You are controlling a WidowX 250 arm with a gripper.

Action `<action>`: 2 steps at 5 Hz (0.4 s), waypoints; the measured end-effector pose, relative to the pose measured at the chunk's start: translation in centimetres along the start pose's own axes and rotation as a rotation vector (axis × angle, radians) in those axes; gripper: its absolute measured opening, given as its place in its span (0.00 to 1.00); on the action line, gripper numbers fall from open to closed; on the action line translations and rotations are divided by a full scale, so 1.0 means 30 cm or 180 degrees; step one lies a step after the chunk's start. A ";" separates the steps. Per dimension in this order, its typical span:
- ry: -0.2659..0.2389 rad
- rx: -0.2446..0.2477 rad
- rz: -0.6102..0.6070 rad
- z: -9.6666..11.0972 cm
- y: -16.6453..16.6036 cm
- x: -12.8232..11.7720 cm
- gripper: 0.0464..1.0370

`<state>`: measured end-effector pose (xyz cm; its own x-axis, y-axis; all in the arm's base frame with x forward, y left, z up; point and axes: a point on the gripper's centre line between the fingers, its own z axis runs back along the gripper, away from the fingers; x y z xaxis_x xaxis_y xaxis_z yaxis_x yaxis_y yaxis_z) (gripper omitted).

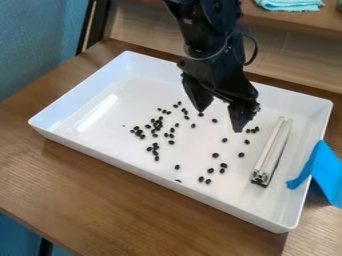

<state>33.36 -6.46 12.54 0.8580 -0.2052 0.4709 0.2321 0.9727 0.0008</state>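
My gripper [219, 120] hangs over the upper middle of the white tray [107, 146], its two fingers spread open and nothing held between them. Small black beans [157, 125] lie scattered on the tray floor, most thickly left of the gripper, with others below and to its right. A pale, slim metal bar [272, 151] lies lengthwise in the tray's right part, to the right of the gripper and apart from it. How far the fingertips are above the tray floor, I cannot tell.
Raised walls surround the tray on a wooden table [100, 190]. Blue tape [324, 172] crosses its right wall. Behind stands a wooden panel, with a folded turquoise cloth [290, 4] on the ledge at the top right.
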 end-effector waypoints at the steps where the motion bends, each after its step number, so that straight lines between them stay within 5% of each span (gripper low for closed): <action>1: 0.0097 -0.0016 0.0024 -0.029 -0.003 -0.018 0.96; 2: 0.0003 -0.0091 0.0106 -0.037 -0.034 0.036 0.96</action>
<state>34.55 -7.79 12.07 0.8659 -0.1727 0.4695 0.2164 0.9755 -0.0402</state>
